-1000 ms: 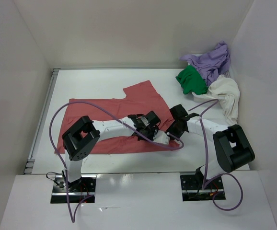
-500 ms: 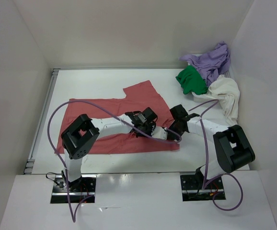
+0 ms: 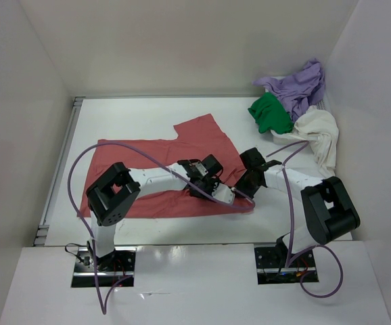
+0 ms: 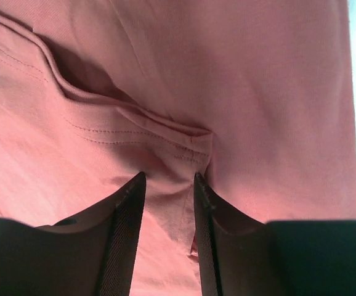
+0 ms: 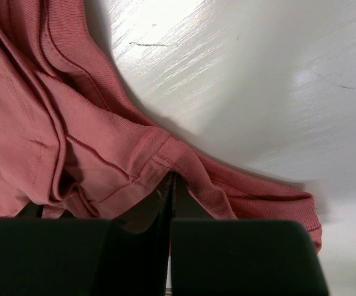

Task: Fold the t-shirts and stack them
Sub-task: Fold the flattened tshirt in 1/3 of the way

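**Colours of the shirts and the rig**

The salmon-red cloth t-shirt (image 3: 148,159) is plain, one colour all over, and the stitching along its hems is the same red. The lavender-purple soft shirt (image 3: 302,82), the bright green soft shirt (image 3: 270,114) and the cream-white soft shirt (image 3: 318,132) carry no print. The flat table top (image 3: 134,115) is glossy white. The left robot arm (image 3: 158,177) and the right robot arm (image 3: 327,210) are black and white, each with a thin purple cable (image 3: 111,144).
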